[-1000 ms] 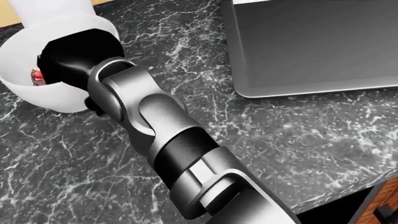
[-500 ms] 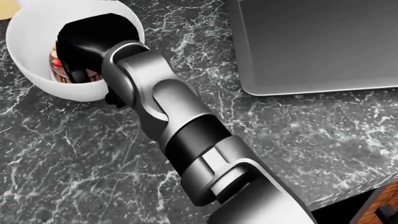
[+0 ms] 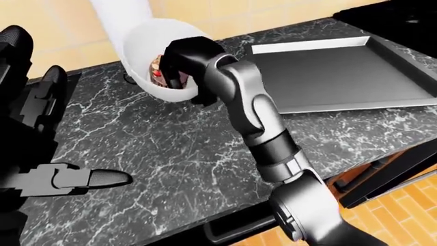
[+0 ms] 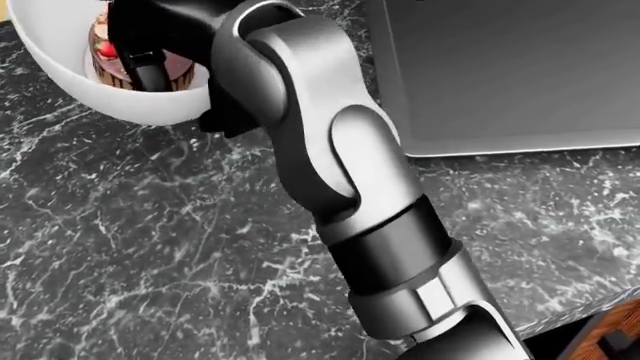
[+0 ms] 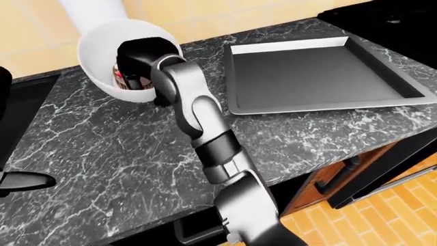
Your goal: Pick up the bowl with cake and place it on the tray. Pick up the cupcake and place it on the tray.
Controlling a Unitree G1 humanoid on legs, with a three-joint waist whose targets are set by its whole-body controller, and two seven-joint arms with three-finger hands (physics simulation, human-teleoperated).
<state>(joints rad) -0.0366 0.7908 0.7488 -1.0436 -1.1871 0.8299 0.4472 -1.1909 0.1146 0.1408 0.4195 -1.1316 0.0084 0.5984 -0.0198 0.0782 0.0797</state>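
Note:
The white bowl (image 5: pixel 101 57) holds a brown cake with a red top (image 4: pixel 108 54). It is tilted, with its mouth towards the camera, over the far left of the counter. My right hand (image 5: pixel 140 57) is shut on the bowl's near rim, with fingers inside it beside the cake. The dark grey tray (image 5: pixel 311 77) lies flat to the right of the bowl, with nothing on it. My left hand (image 3: pixel 71 179) is at the left edge of the left-eye view with fingers stretched out, holding nothing. No cupcake is in view.
The black marble counter (image 5: pixel 123 154) has its near edge at the bottom of the eye views, above an orange floor. A white cylinder (image 3: pixel 119 15) stands behind the bowl. A black stove (image 5: pixel 382 18) adjoins the tray at the right. A dark recess (image 5: pixel 27 102) lies at the left.
My right arm has risen nearer to the camera with the bowl. The bowl has moved up in the head view and tipped, so the cake shows more.

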